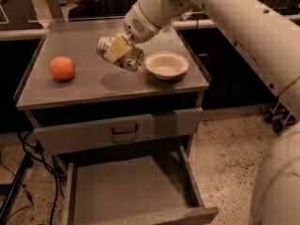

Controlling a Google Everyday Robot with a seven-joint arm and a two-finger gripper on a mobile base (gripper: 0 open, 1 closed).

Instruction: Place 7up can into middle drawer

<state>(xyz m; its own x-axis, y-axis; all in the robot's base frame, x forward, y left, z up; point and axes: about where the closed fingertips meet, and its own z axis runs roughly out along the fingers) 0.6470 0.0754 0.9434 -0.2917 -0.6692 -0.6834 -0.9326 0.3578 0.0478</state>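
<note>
The 7up can (131, 59) hangs tilted above the worktop (93, 86), pinched between the fingers of the gripper (117, 50). A white bowl (166, 64) sits just beside the gripper on one side, and an orange (62, 68) lies well apart on the other. Below the gripper and nearer the camera, the middle drawer (126, 186) stands pulled open.

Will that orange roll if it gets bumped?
Probably: the orange is round on a flat cabinet top, so it likely rolls. It sits near the left edge, so it might drop off. The gripper holds the 7up can above the top.
</note>
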